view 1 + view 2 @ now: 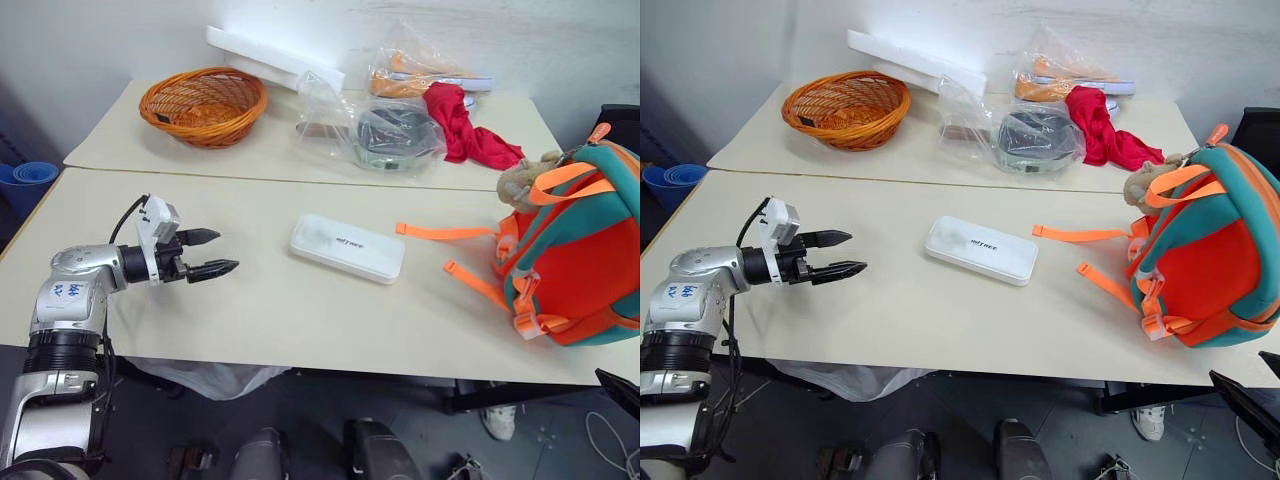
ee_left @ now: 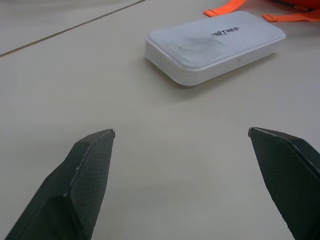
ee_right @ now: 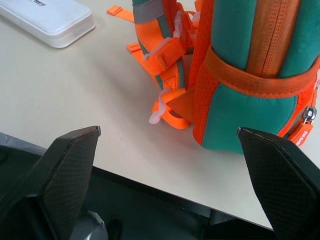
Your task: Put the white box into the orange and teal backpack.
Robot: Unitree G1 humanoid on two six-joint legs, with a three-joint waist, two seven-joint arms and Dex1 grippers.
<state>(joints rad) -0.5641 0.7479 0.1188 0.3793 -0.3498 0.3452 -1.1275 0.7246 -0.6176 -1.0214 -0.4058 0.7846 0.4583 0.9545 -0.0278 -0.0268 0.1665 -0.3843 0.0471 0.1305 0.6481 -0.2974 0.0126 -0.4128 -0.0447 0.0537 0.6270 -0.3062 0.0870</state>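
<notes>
While the left tool (image 1: 212, 254) hangs over the near-left part of the worktop (image 1: 250, 320), its two black fingers are spread wide with nothing between them. Ahead of its fingertips, a little apart from them and untouched, the white box (image 1: 347, 247) lies flat on the worktop. Small dark lettering on the lid reads "UNITREE" in the left wrist view, though the first letter is faint.

Beyond the box from the left tool stands the orange and teal backpack (image 1: 575, 255), upright at the far right edge of the worktop, with two orange webbing straps (image 1: 445, 232) trailing toward the box. A small beige plush toy (image 1: 522, 178) sits at its upper corner.

Seen from its own wrist, the right tool (image 3: 169, 132) is likewise released, fingers far apart and empty, pointing at the lower side of the backpack from just off the worktop's edge. A small orange zipper tag (image 3: 301, 133) on the backpack carries writing too small to read.

Farther back on a second worktop (image 1: 120, 130) are a woven orange basket (image 1: 204, 104), a long white foam slab (image 1: 270, 58), clear plastic bags (image 1: 385, 130) and a red cloth (image 1: 462, 125).
</notes>
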